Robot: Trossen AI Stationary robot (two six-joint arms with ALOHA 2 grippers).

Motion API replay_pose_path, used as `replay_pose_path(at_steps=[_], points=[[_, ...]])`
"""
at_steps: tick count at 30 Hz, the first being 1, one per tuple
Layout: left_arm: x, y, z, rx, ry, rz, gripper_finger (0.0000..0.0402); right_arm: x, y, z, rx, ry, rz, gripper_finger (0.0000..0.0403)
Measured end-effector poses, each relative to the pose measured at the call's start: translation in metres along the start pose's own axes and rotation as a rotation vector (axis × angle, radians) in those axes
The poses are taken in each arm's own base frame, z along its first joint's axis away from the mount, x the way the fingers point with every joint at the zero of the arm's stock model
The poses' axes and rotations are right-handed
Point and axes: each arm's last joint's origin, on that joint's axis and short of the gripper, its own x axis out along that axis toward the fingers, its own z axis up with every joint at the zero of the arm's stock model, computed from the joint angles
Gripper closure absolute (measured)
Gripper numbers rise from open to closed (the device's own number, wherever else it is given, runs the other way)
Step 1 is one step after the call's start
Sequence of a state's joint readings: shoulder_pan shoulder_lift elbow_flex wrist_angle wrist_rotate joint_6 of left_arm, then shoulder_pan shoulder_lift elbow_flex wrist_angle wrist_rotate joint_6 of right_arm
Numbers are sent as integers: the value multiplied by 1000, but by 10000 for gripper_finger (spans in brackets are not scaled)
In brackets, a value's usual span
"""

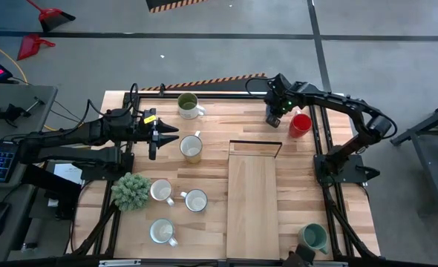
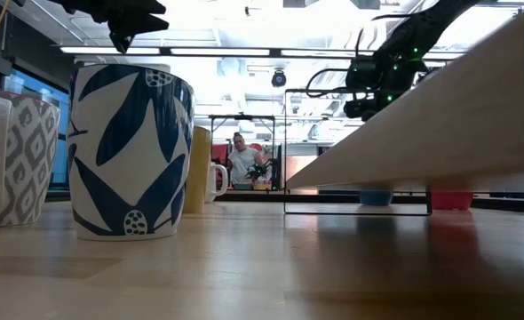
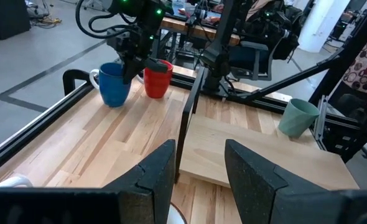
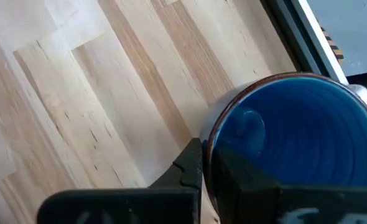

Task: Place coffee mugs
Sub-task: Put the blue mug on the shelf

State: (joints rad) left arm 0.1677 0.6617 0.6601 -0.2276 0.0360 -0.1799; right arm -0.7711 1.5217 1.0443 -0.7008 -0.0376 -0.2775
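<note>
A blue mug [image 3: 114,84] stands at the table's far right next to a red mug [image 1: 301,124]. My right gripper [image 4: 207,155] comes down on the blue mug and is shut on it; in the high view the gripper [image 1: 273,119] hides the mug. My left gripper [image 1: 159,136] hangs open over the table's left side, near a cream mug [image 1: 191,148], touching nothing. An olive green mug [image 1: 188,106] stands at the far edge. Three white mugs [image 1: 162,190] [image 1: 195,200] [image 1: 162,231] stand near left. A teal mug [image 1: 313,237] is at the near right. My right gripper pinches the blue mug's rim [image 4: 218,134], one finger [image 4: 190,165] outside the wall and the other [image 4: 252,180] inside the hollow. The fingers come steeply from above, slanting. The mug stands upright with its base on the table [image 3: 109,102].
A raised wooden board [image 1: 252,196] on a thin black frame covers the table's middle right. A bushy green plant [image 1: 131,190] stands by the left edge. Black rails run along the table's sides. A person [image 2: 241,160] sits far off in the room.
</note>
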Motion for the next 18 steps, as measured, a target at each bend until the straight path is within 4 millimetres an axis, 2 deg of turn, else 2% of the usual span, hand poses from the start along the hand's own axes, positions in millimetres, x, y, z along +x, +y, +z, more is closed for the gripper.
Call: replay_pose_path(at_steps=[5, 13, 18], points=[[0, 0, 0, 0, 0, 0, 273, -14, 3, -1, 6, -39, 7, 402], [0, 0, 0, 16, 0, 0, 273, -62, 12, -8, 33, -179, -23, 402], [0, 0, 0, 17, 1, 0, 273, -90, 26, -12, 39, -286, -20, 403]])
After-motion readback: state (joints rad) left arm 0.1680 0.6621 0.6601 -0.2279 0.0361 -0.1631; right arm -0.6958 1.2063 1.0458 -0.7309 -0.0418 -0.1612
